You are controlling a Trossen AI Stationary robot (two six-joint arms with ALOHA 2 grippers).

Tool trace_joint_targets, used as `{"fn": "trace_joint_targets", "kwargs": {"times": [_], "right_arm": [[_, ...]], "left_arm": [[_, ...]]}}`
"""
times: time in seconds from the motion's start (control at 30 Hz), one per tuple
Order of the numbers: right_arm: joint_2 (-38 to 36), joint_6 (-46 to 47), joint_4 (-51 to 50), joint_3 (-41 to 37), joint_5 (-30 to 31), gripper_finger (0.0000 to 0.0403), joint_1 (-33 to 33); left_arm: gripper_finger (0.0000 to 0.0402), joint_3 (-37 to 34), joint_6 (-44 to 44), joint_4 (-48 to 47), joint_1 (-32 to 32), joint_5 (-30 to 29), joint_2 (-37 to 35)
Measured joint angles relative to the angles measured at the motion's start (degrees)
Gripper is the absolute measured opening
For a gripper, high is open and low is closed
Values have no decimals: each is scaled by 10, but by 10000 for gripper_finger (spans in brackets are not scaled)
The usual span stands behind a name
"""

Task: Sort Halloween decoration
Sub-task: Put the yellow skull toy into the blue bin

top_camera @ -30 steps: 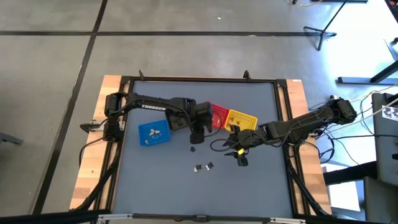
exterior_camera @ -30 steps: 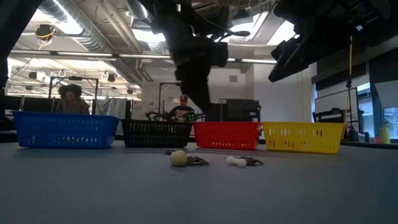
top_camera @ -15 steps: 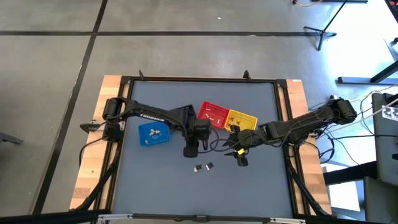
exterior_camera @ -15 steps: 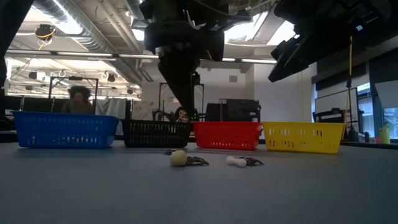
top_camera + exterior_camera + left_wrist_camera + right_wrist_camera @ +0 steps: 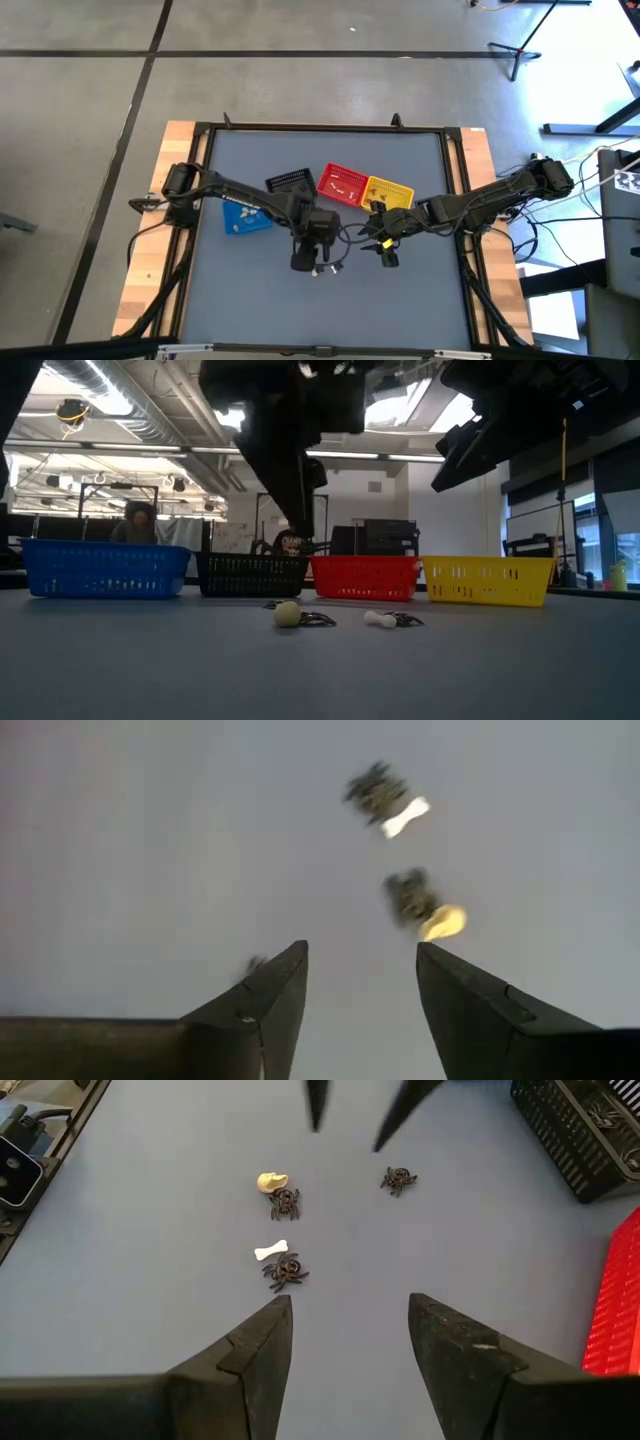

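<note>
While the left end effector (image 5: 360,985) hangs partly open over the desk (image 5: 400,300), the spiders (image 5: 412,895) lie just ahead, slightly off-centre, nearer it than the parted right end effector (image 5: 350,1335).

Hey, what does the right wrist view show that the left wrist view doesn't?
Only the right wrist view shows the whole of a third spider lying alone, the black basket, the red basket's edge, the open right pincer and the tips of the left arm's fingers farther off.

Only the left wrist view shows the open left pincer from close up.

Both show the grey table, the white bone beside a spider, and the yellowish skull beside another spider.
</note>
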Motion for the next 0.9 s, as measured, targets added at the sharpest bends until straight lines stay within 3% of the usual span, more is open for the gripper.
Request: {"fn": "trace_joint_targets", "kwargs": {"times": [0.4,0.9], "right_arm": [[0,0,0,0,0,200,0],[0,0,0,0,0,200,0]], "left_arm": [[182,-5,72,82,-76,-41,0],[180,-135,79,242,-111,-67,0]]}}
